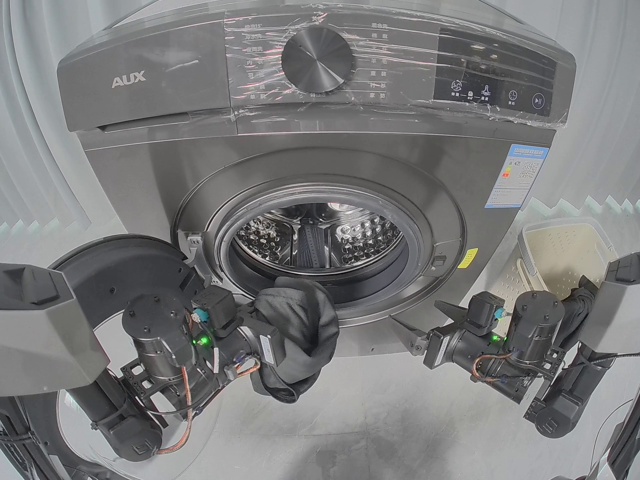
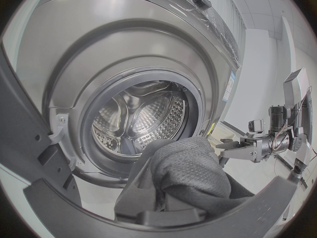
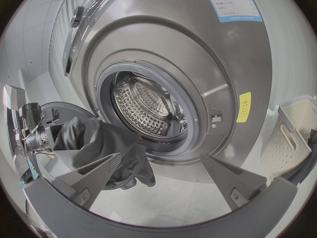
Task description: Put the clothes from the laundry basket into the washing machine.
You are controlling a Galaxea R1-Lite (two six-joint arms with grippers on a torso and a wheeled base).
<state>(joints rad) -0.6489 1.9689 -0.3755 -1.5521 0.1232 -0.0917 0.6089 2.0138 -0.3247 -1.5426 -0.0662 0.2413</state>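
Head view shows a soft, dark, crumpled cloth hanging at the round mouth of the smooth grey washing machine, with the left jaws clamped on it. The right jaws stand wide apart near the cream plastic laundry basket full of little holes.

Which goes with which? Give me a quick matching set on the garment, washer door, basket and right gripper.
1. dark garment
2. washer door
3. laundry basket
4. right gripper

a. open, holding nothing
b. beside the washing machine, on the robot's right
c. hanging at the mouth of the drum
d. swung open, on the robot's left

Pairs: 1-c, 2-d, 3-b, 4-a
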